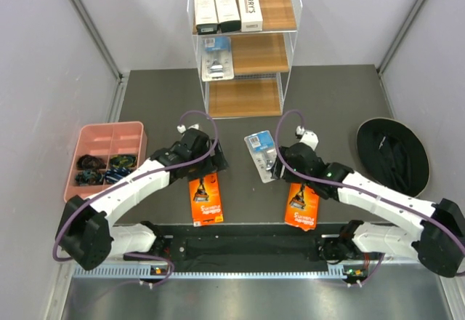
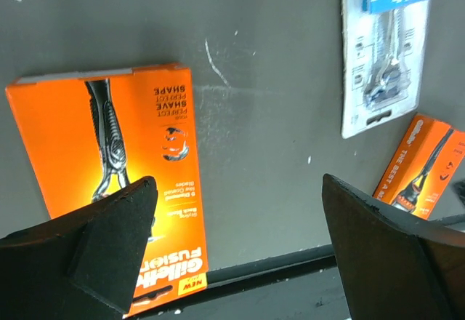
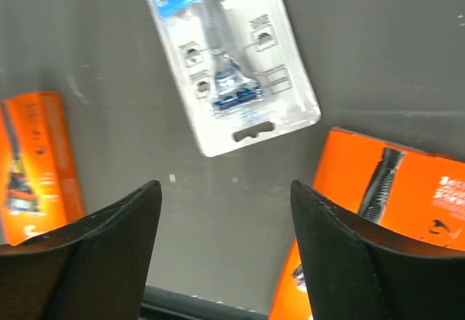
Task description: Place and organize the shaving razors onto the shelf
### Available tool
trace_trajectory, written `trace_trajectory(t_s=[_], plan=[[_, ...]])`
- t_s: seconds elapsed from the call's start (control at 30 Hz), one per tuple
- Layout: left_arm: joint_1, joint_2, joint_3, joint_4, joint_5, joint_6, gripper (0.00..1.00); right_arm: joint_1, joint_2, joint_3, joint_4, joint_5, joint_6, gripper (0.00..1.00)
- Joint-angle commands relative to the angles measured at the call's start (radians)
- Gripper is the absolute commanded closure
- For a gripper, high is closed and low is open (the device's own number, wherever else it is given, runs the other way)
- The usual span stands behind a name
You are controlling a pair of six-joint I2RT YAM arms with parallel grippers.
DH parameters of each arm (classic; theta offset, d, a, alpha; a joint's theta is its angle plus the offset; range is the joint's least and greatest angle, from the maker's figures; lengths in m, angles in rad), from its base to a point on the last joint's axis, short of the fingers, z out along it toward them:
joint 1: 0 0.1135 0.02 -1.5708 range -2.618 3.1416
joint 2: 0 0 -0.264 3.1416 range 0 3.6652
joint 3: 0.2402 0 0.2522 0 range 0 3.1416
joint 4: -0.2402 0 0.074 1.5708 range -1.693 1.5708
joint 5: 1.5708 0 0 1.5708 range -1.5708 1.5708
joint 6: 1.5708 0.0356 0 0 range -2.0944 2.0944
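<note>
The shelf [image 1: 283,22] stands at the far middle. Three white boxes [image 1: 227,7] lie on its top tier and a blue blister pack [image 1: 216,57] on the middle tier. On the table lie another blue blister pack [image 1: 259,151] [image 2: 383,51] [image 3: 229,58] and two orange cards, one on the left [image 1: 205,199] [image 2: 109,167] [image 3: 36,160] and one on the right [image 1: 302,206] [image 2: 425,167] [image 3: 385,204]. My left gripper [image 1: 211,164] [image 2: 240,222] hovers open beside the left card's far end. My right gripper [image 1: 275,164] [image 3: 225,222] hangs open at the right edge of the blister pack, holding nothing.
A pink compartment tray [image 1: 98,140] with dark small items sits at the left. A black round hat-like thing [image 1: 378,142] lies at the right. The table's near edge has a black rail [image 1: 247,246] between the arm bases.
</note>
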Motion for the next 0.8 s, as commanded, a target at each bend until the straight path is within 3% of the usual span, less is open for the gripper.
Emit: trace_trajectory(t_s=[0.0, 0.2, 0.77], plan=[[-0.003, -0.012, 0.049, 0.040, -0.036, -0.001, 0.01, -0.044, 0.069, 0.060, 0.008, 0.000, -0.069, 0.31], [-0.003, -0.035, 0.042, 0.020, -0.062, 0.017, 0.01, -0.102, 0.197, 0.120, 0.082, -0.063, -0.122, 0.41], [-0.001, -0.027, 0.054, -0.005, -0.076, 0.039, 0.01, -0.173, 0.578, 0.376, 0.149, -0.163, -0.247, 0.51]])
